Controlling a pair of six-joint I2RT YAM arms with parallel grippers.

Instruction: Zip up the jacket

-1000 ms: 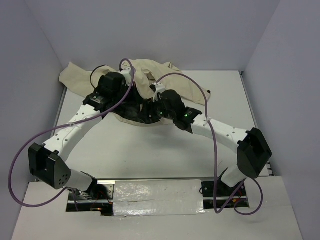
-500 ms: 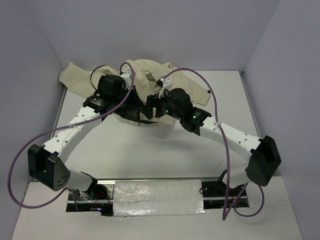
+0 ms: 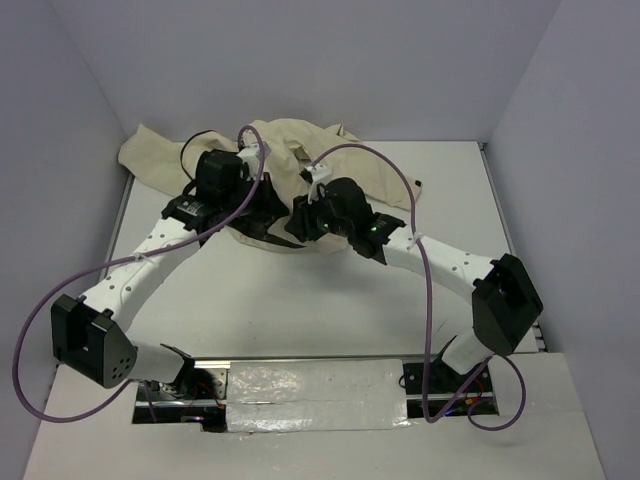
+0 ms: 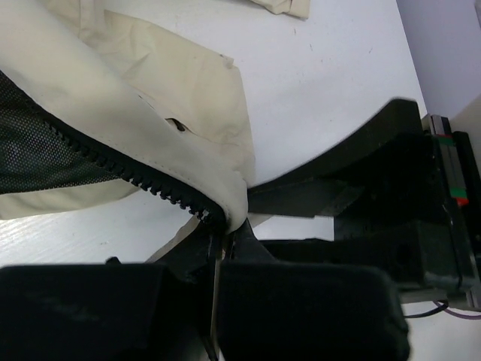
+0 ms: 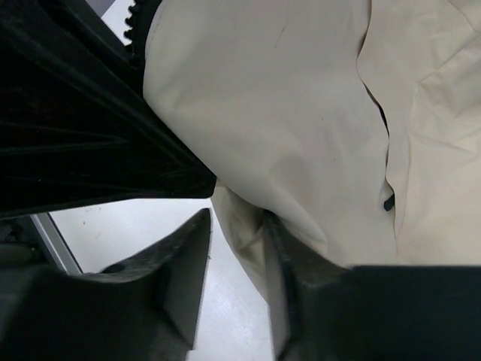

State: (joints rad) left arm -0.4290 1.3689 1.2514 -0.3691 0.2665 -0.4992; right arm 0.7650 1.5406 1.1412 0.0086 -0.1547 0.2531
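Two claws are seen close together at the near hem of the jacket, which is bunched in a cream heap at the far side of the bench, left of centre and against the back wall. One sleeve is spread toward the far-left corner.

Left claw: pinched together on the jacket's front edge. A row of dark zipper teeth is seen running down along that edge into the pinch. Black mesh lining is exposed behind the teeth.

Right claw: fingers held slightly apart, astride a hanging fold of cream fabric. The fold is pressed against one finger only, and white bench is visible in the gap beside the other, so no clamp is made.
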